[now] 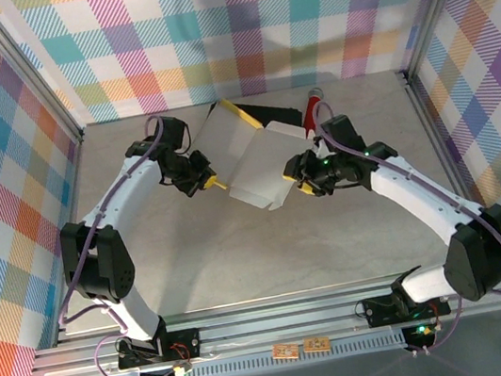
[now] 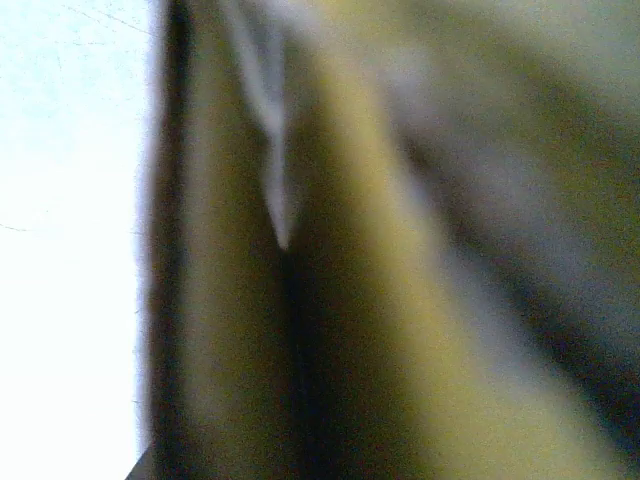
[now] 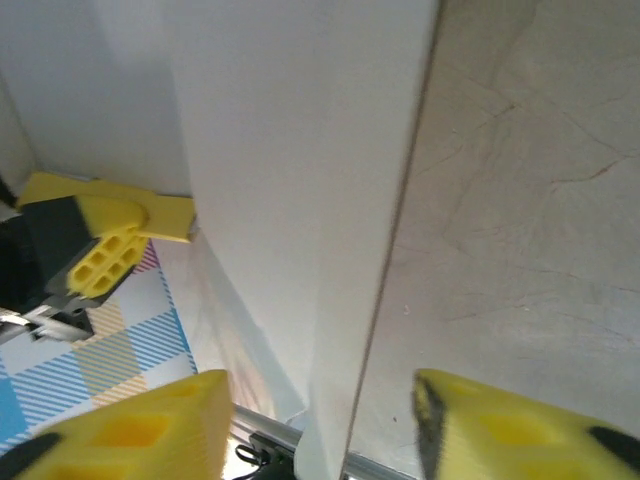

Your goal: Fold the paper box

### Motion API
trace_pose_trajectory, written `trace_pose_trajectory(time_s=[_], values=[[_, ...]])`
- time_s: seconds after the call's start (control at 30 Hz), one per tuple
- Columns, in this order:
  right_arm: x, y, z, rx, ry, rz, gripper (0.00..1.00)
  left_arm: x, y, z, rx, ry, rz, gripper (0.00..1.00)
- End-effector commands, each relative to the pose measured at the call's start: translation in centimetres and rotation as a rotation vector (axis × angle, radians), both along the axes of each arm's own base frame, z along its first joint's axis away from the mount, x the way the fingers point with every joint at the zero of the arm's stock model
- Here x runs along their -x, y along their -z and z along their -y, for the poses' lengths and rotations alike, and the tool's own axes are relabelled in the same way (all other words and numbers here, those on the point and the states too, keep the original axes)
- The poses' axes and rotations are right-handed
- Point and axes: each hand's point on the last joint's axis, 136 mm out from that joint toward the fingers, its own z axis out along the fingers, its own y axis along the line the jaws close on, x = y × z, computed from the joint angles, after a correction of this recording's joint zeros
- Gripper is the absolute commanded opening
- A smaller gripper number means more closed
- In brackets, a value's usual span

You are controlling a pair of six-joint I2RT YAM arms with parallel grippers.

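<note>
Panels of the box (image 1: 245, 165) stand raised off the surface (image 1: 196, 263) near its middle, between the two arms. From above, the whitish reverse face is turned up and a strip of yellow shows along the far top edge. Just behind that edge lies a black case (image 1: 275, 112).

The left tool (image 1: 215, 183) is at the box's left edge. Its yellow tips are clenched, and it seems to be pinching the cardboard there. The left wrist camera gives little more than a blur of yellow card (image 2: 380, 300) pressed close to the lens, with pale surface showing at the left of that view.

The right tool (image 1: 300, 187) sits at the lower right corner of the box. In the right wrist view a tall white panel (image 3: 290, 200) runs down the frame, and its near edge drops into the gap of the right tool (image 3: 318, 385). The yellow fingers (image 3: 140, 430) stand apart on either side of that edge, with space left on both sides, so this tool is released and straddles the panel without squeezing it. Past the panel, the same view shows the left tool (image 3: 165, 218) with a yellow finger laid against the white face. Bare surface lies to the right of the panel.
</note>
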Motion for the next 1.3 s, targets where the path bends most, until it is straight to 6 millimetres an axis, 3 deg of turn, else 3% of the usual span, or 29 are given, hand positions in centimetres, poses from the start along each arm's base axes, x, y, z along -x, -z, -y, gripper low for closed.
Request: trace_pose_trajectory(time_s=[0.0, 0.23, 0.43, 0.47, 0.63, 0.73, 0.8, 0.93, 1.07, 1.17, 1.27], values=[[-1.1, -0.6, -0.9, 0.034, -0.039, 0.035, 0.45, 0.2, -1.4, -0.3, 0.031, -0.023, 0.025, 0.00], [-1.5, 0.0, -0.6, 0.172, -0.057, 0.047, 0.24, 0.3, -1.5, -0.4, 0.031, -0.028, 0.026, 0.00], [-1.4, 0.0, -0.2, 0.343, -0.119, 0.063, 0.00, 0.4, -1.7, -0.3, 0.042, -0.035, 0.024, 0.00], [-1.4, -0.1, 0.1, 0.379, -0.133, 0.069, 0.00, 0.5, -1.8, -0.3, 0.047, -0.039, 0.022, 0.04], [-1.8, -1.1, 1.1, 0.494, -0.236, 0.142, 0.00, 1.7, -3.3, -1.0, 0.068, -0.117, 0.019, 0.47], [-2.1, -2.1, 0.9, 0.522, -0.320, 0.193, 0.00, 2.5, -4.5, -1.2, 0.115, -0.182, 0.021, 0.55], [-2.2, -2.6, 0.6, 0.538, -0.386, 0.220, 0.00, 3.1, -5.6, -1.2, 0.151, -0.227, 0.028, 0.68], [-2.3, -3.2, -0.4, 0.546, -0.538, 0.255, 0.00, 3.9, -8.6, -1.9, 0.175, -0.290, 0.074, 0.70], [-1.9, -4.3, -1.6, 0.533, -0.705, 0.317, 0.00, 4.3, -11.7, -3.9, 0.074, -0.269, 0.168, 0.69], [-1.3, -4.6, -2.4, 0.556, -0.838, 0.353, 0.00, 4.6, -12.0, -5.3, -0.039, -0.219, 0.186, 0.69], [-0.9, -3.5, -2.2, 0.675, -0.956, 0.357, 0.00, 4.8, -11.6, -6.6, -0.131, -0.191, 0.207, 0.68]])
